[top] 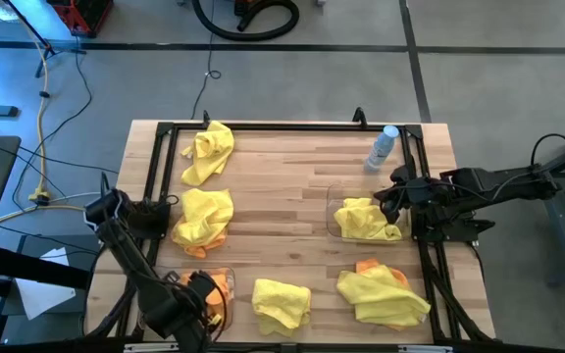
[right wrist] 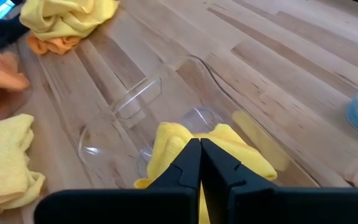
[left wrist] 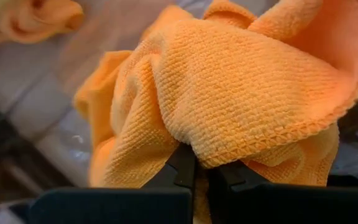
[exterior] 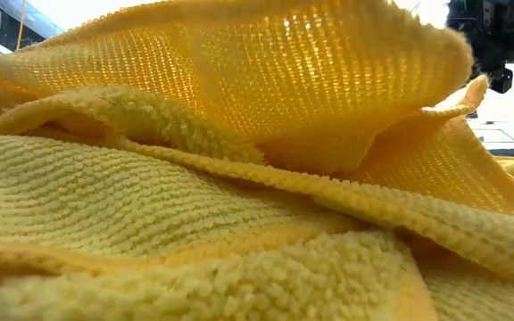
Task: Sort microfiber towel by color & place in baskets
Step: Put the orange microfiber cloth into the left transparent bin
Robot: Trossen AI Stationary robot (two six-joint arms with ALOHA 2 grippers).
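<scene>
My left gripper [top: 200, 294] is at the table's near left corner, over the left clear basket [top: 226, 312]. It is shut on an orange towel [left wrist: 229, 93]. Another orange towel [left wrist: 36, 18] lies in that basket. My right gripper [top: 392, 196] is over the right clear basket [right wrist: 135, 99], shut and empty above a yellow towel [right wrist: 166, 140] that lies in it. Loose yellow towels lie at the far left [top: 207, 152], mid left [top: 204, 218], near middle [top: 281, 302] and near right [top: 381, 296]. Orange cloth peeks from under the last one [top: 369, 266]. My left gripper pinches a bunched fold of the orange towel [left wrist: 194, 152] between its two fingers. The cloth billows past the fingertips, over the basket. How many layers it has, I cannot tell. My right gripper holds nothing between its fingertips, slanting down from the table's right. The yellow towel rests in the right basket. The fingers hide part of the towel.
A clear bottle with a blue cap [top: 384, 147] stands at the far right, beside the right basket. A black frame [top: 263, 127] borders the table. Yellow and orange towels [exterior: 239, 178] fill the low view. Bare wood [top: 282, 196] lies in the middle.
</scene>
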